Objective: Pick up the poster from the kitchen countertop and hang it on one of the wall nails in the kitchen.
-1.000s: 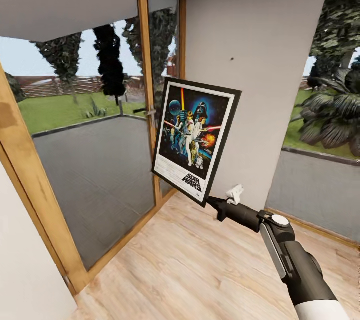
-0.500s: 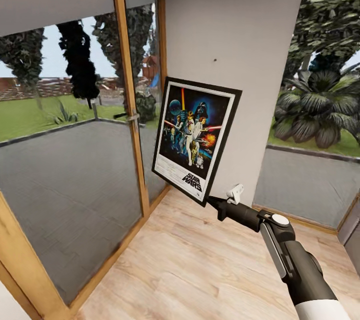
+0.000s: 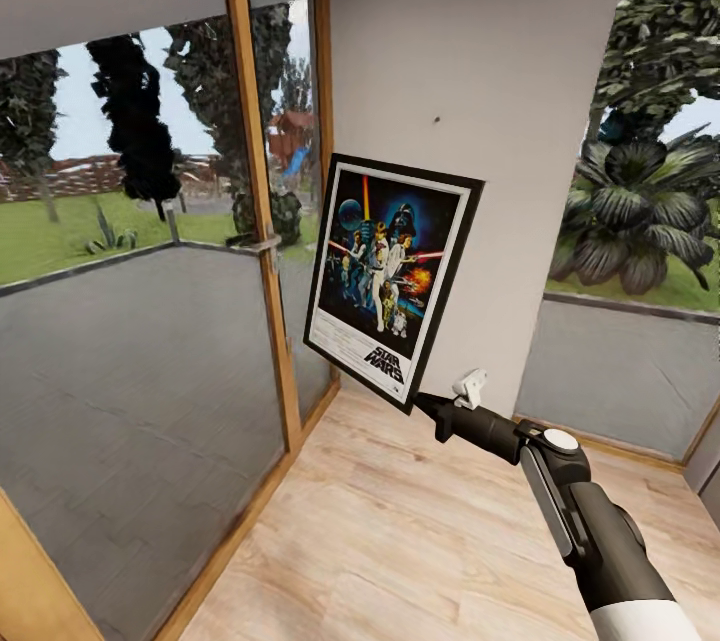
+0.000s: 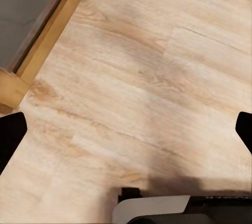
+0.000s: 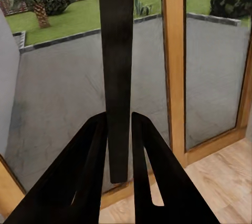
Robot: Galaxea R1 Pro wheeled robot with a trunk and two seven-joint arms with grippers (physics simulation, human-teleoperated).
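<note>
**Spotter:** One arm is doing the work for you. Your right gripper [image 3: 420, 404] is pinched on the lower right corner of the poster [image 3: 390, 278], holding it up off the floor and in front of the pale grey wall [image 3: 500, 71].

**Operator:** How does the poster sit?

**Spotter:** Upright in portrait but leaning, with its top tipped to your right. From the right wrist camera you see the poster [image 5: 116, 72] edge-on, a thin black strip running between the two dark fingers [image 5: 89, 166], which press against it on both sides.

**Operator:** And the wall nail?

**Spotter:** The wall nail [image 3: 437, 119] is a dark speck on the grey wall, above the poster's top edge and apart from it. The frame is not touching it.

**Operator:** What about my left gripper?

**Spotter:** Your left gripper [image 4: 126, 129] is spread wide, its two black fingertips [image 4: 10, 135] at opposite edges of the left wrist picture with nothing between them. It looks down at the light wooden floor [image 4: 147, 66], with a strip of wooden door frame [image 4: 50, 30] in the corner.

**Operator:** What surrounds the poster?

**Spotter:** To your left stands a glass door with a wooden frame [image 3: 262, 221], showing grey paving and lawn outside. To your right of the wall is another window with a big palm-like plant [image 3: 635, 216] beyond it.
</note>
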